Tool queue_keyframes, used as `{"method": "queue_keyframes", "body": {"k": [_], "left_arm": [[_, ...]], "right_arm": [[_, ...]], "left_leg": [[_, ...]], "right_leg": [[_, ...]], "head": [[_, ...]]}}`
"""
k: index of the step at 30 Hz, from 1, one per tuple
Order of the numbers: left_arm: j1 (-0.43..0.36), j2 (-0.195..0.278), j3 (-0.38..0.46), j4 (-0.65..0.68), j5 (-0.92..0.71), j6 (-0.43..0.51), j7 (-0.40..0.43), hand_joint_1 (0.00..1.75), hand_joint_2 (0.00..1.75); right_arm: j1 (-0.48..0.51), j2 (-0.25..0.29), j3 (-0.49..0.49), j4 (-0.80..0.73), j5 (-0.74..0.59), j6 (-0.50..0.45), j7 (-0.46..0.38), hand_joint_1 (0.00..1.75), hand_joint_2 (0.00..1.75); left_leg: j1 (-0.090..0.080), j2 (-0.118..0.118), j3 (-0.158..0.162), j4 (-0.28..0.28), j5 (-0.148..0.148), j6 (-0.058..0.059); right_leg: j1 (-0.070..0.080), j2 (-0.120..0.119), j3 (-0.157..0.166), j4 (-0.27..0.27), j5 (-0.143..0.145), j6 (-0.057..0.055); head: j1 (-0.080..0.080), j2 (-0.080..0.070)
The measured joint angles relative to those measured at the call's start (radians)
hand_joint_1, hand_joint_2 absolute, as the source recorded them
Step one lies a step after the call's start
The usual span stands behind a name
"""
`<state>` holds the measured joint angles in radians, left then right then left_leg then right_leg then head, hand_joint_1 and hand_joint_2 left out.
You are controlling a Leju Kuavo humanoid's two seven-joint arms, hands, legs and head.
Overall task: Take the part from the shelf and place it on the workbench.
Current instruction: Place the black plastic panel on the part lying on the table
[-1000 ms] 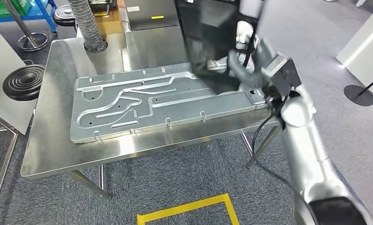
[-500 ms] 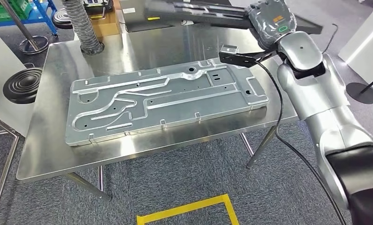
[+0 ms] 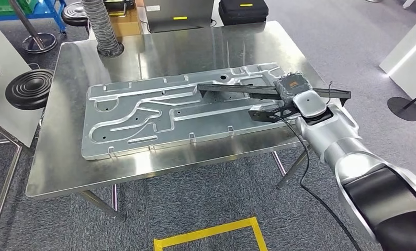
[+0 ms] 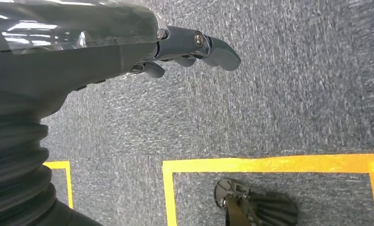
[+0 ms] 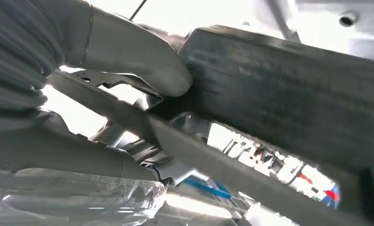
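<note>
- A yellow tape outline is seen on the grey carpet in front of the table.
- The left hand is held over the carpet – fingers stretched out and apart, nothing in it.
- The right hand is seen over the table's right edge; a long dark bar is gripped in it, thumb pressed on the bar.
- The bar is held above the big metal panel lying across the table – whether they touch cannot be told.
- A ribbed hose stands at the far left corner.
</note>
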<state>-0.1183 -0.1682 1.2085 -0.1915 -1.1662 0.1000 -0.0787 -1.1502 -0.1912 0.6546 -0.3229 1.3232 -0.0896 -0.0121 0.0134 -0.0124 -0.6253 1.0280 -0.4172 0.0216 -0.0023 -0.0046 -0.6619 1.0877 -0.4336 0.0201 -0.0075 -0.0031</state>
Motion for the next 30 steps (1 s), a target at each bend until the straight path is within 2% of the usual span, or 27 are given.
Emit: {"method": "queue_keyframes", "body": {"k": [1,2,3,5,6,7,9,10,11,12,13,14,16,17,20,21,23,25,26,27,28,29,30], "left_arm": [[-0.001,0.0,0.001,0.0,0.0,0.0,0.0,0.0,1.75],[-0.001,-0.001,0.001,0.0,0.0,0.0,-0.001,0.0,1.75],[-0.001,-0.002,0.002,0.0,0.0,0.0,-0.001,0.0,1.75],[-0.001,-0.002,0.003,0.0,-0.001,0.0,-0.001,0.0,1.75],[-0.001,-0.002,0.003,0.0,-0.001,0.0,-0.001,0.0,1.75],[-0.001,-0.002,0.003,0.0,-0.001,0.0,-0.001,0.0,1.75],[0.0,-0.001,0.005,0.0,-0.002,0.0,-0.001,0.0,1.75],[0.002,-0.001,0.006,0.0,-0.002,0.0,-0.002,0.0,1.75],[0.004,-0.001,0.007,0.0,-0.001,0.0,-0.002,0.0,1.75],[0.005,-0.001,0.007,0.0,-0.001,0.0,-0.003,0.0,1.75],[0.005,-0.001,0.008,0.0,-0.001,0.0,-0.004,0.0,1.75],[0.005,0.0,0.008,0.0,-0.001,0.0,-0.005,0.0,1.75],[0.004,0.0,0.008,0.0,-0.001,-0.001,-0.007,0.0,1.75],[0.005,0.001,0.008,0.0,-0.001,-0.001,-0.007,0.0,1.75],[0.005,0.001,0.009,0.0,-0.005,0.0,-0.009,0.0,1.75],[0.004,0.001,0.01,0.0,-0.006,0.0,-0.01,0.0,1.75],[0.001,0.002,0.01,0.0,-0.008,0.003,-0.015,0.0,1.75],[0.0,0.002,0.01,0.0,-0.007,0.009,-0.021,0.0,1.75],[0.0,0.002,0.01,0.0,-0.007,0.014,-0.025,0.0,1.75],[0.001,0.002,0.011,0.0,-0.007,0.019,-0.03,0.0,1.75],[0.001,0.002,0.011,0.0,-0.007,0.024,-0.035,0.0,1.75],[0.0,0.002,0.011,0.0,-0.008,0.028,-0.039,0.0,1.75],[0.0,0.002,0.011,0.0,-0.011,0.032,-0.041,0.0,1.75]], "right_arm": [[0.0,0.003,-0.001,0.004,-0.004,0.0,0.0,1.75,1.75],[0.0,0.006,-0.002,0.008,-0.007,-0.001,-0.001,1.75,1.75],[0.0,0.009,-0.003,0.013,-0.011,-0.002,-0.004,1.75,1.75],[0.0,0.016,-0.008,0.019,-0.018,-0.003,-0.012,1.75,1.75],[-0.001,0.02,-0.012,0.021,-0.022,-0.004,-0.017,1.75,1.75],[-0.002,0.023,-0.017,0.023,-0.025,-0.005,-0.02,1.75,1.75],[-0.003,0.03,-0.026,0.028,-0.03,-0.005,-0.026,1.75,1.75],[-0.003,0.032,-0.03,0.031,-0.031,-0.005,-0.028,1.75,1.75],[-0.002,0.035,-0.032,0.034,-0.031,-0.005,-0.03,1.75,1.75],[-0.002,0.037,-0.034,0.037,-0.031,-0.004,-0.031,1.75,1.75],[-0.002,0.039,-0.035,0.038,-0.031,-0.004,-0.031,1.75,1.75],[-0.002,0.04,-0.036,0.04,-0.031,-0.004,-0.031,1.75,1.75],[-0.004,0.04,-0.038,0.041,-0.03,-0.003,-0.031,1.75,1.75],[-0.005,0.04,-0.039,0.042,-0.03,-0.003,-0.032,1.75,1.75],[-0.005,0.041,-0.041,0.046,-0.027,-0.003,-0.035,1.75,1.75],[-0.005,0.041,-0.043,0.046,-0.025,-0.004,-0.037,1.75,1.75],[-0.007,0.04,-0.045,0.047,-0.018,-0.003,-0.042,1.75,1.75],[-0.007,0.04,-0.045,0.049,-0.013,-0.002,-0.044,1.75,1.75],[-0.004,0.041,-0.045,0.051,-0.012,0.0,-0.045,1.75,1.75],[-0.002,0.041,-0.045,0.053,-0.01,0.002,-0.045,1.75,1.75],[0.0,0.041,-0.045,0.054,-0.008,0.004,-0.045,1.75,1.75],[0.0,0.041,-0.045,0.056,-0.006,0.005,-0.045,1.75,1.75],[0.0,0.041,-0.045,0.056,-0.004,0.006,-0.045,1.75,1.75]], "left_leg": [[-0.001,0.0,0.0,0.0,-0.001,-0.004],[-0.002,0.001,0.001,-0.001,-0.002,-0.008],[-0.003,0.001,0.002,-0.003,-0.002,-0.013],[-0.004,0.003,0.006,-0.005,-0.006,-0.024],[-0.005,0.004,0.002,0.008,-0.018,-0.029],[-0.006,0.005,-0.011,0.041,-0.04,-0.033],[-0.004,0.006,-0.068,0.169,-0.105,-0.038],[-0.003,0.006,-0.098,0.233,-0.128,-0.04],[-0.002,0.006,-0.117,0.272,-0.135,-0.042],[-0.002,0.006,-0.117,0.269,-0.121,-0.043],[-0.002,0.007,-0.097,0.225,-0.091,-0.042],[-0.002,0.007,-0.064,0.154,-0.053,-0.04],[-0.004,0.007,-0.005,0.032,-0.01,-0.031],[-0.005,0.007,0.008,0.003,-0.004,-0.027],[-0.006,0.007,0.011,-0.008,-0.003,-0.012],[-0.005,0.007,0.013,-0.013,0.0,-0.006],[0.0,0.007,0.016,-0.02,0.005,0.003],[0.0,0.007,0.016,-0.021,0.006,0.005],[0.0,0.007,0.016,-0.021,0.006,0.005],[0.0,0.006,0.016,-0.02,0.006,0.005],[0.0,0.006,0.016,-0.02,0.006,0.005],[0.0,0.005,0.017,-0.019,0.005,0.003],[0.0,0.005,0.018,-0.019,0.004,0.001]], "right_leg": [[0.003,0.0,0.022,-0.048,0.016,-0.005],[0.007,0.0,0.032,-0.069,0.02,-0.009],[0.01,0.0,0.033,-0.071,0.018,-0.012],[0.006,-0.001,0.038,-0.081,0.022,-0.022],[0.003,-0.001,0.044,-0.088,0.025,-0.027],[0.0,-0.002,0.049,-0.095,0.028,-0.031],[-0.001,-0.003,0.052,-0.097,0.028,-0.036],[0.0,-0.002,0.052,-0.095,0.027,-0.038],[0.0,-0.001,0.052,-0.093,0.025,-0.039],[0.0,0.0,0.052,-0.091,0.023,-0.039],[0.0,0.002,0.053,-0.088,0.02,-0.038],[0.0,0.003,0.054,-0.084,0.017,-0.035],[0.003,0.005,0.052,-0.076,0.011,-0.028],[0.005,0.005,0.049,-0.073,0.01,-0.024],[0.005,0.005,0.047,-0.074,0.011,-0.01],[0.004,0.005,0.044,-0.065,0.003,-0.005],[0.0,0.005,0.013,0.008,-0.042,0.006],[-0.005,0.005,-0.052,0.148,-0.107,0.015],[-0.007,0.005,-0.08,0.204,-0.124,0.018],[-0.009,0.005,-0.094,0.23,-0.124,0.02],[-0.011,0.005,-0.087,0.21,-0.103,0.02],[-0.012,0.005,-0.061,0.154,-0.069,0.019],[-0.012,0.004,-0.021,0.071,-0.034,0.015]], "head": [[0.0,0.0],[0.0,0.0],[0.0,0.0],[0.0,0.0],[0.0,0.0],[0.0,0.0],[0.0,0.0],[0.0,0.0],[0.0,0.0],[0.0,0.0],[0.0,0.0],[0.0,0.0],[0.0,0.0],[0.0,0.0],[0.0,0.0],[0.0,0.0],[0.0,0.0],[0.0,0.0],[0.0,0.0],[0.0,0.0],[0.0,0.0],[0.0,0.0],[0.0,0.0]]}}
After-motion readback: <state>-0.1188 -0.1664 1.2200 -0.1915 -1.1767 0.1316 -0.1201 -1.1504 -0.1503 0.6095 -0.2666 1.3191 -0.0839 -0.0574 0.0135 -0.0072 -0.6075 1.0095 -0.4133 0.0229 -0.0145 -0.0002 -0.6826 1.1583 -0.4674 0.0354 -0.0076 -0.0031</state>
